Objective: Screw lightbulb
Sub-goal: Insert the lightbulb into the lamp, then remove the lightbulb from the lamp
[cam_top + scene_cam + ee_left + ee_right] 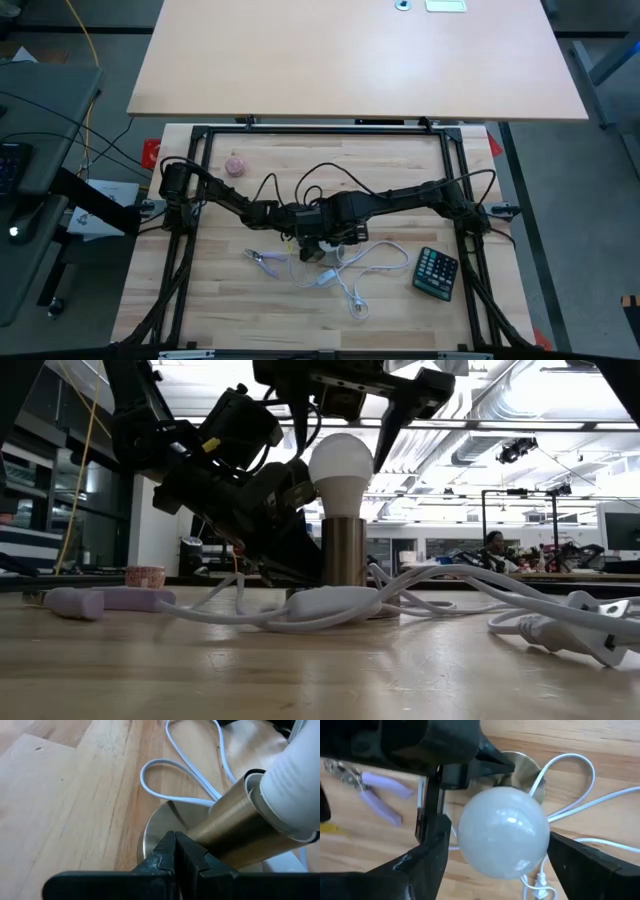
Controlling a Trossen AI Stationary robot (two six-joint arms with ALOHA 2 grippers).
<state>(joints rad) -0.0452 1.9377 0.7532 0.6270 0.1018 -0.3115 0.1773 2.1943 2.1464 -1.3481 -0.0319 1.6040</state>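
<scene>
Nearest the low camera: looped white cord (470, 595) with an inline switch (325, 603), trailing across the pale wooden table (300, 670). Behind it, frosted white pear-shaped lightbulb (340, 470) upright atop a brushed brass socket tube (344, 552), itself on a round metallic disc base (160, 827). Directly above the bulb, right gripper (495, 855), dark fingers (427, 860) spread wide either side of the globe (501, 831), apparently not touching it. At the foot of the tube, left gripper (174, 857), fingertips pressed together against the base; actual contact hard to tell. Farther out on the table: lilac-handled pliers (268, 262) just left of the bulb, dark calculator (436, 272) well to the right, small pink cylinder (235, 165) toward the back left.
</scene>
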